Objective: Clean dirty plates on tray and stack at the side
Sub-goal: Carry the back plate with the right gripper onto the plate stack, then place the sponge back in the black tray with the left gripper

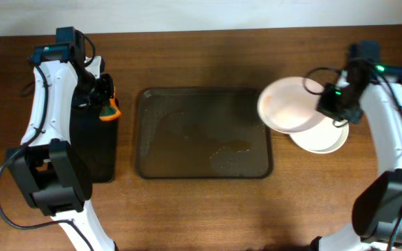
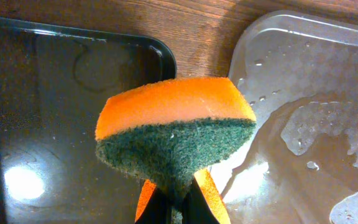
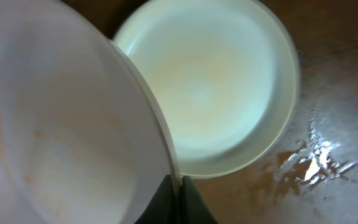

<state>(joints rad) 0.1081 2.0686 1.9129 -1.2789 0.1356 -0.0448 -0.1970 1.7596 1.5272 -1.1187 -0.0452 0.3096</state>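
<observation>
Orange-green sponge [image 2: 176, 127] pinched in left gripper [image 2: 176, 208], black tray [image 2: 42, 124] beneath, wet brownish tray [image 2: 328, 68] alongside. Right gripper [image 3: 179, 190] clamps tilted plate [image 3: 61, 124] rim; second plate [image 3: 210, 87] just beneath.

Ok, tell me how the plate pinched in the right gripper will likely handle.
The held plate looks rigid, so it probably won't flex. The right gripper pinches only its thin rim, and given the wet table, that rim may be slick and slip. Set on the lower plate, it should nest rather than roll.
</observation>
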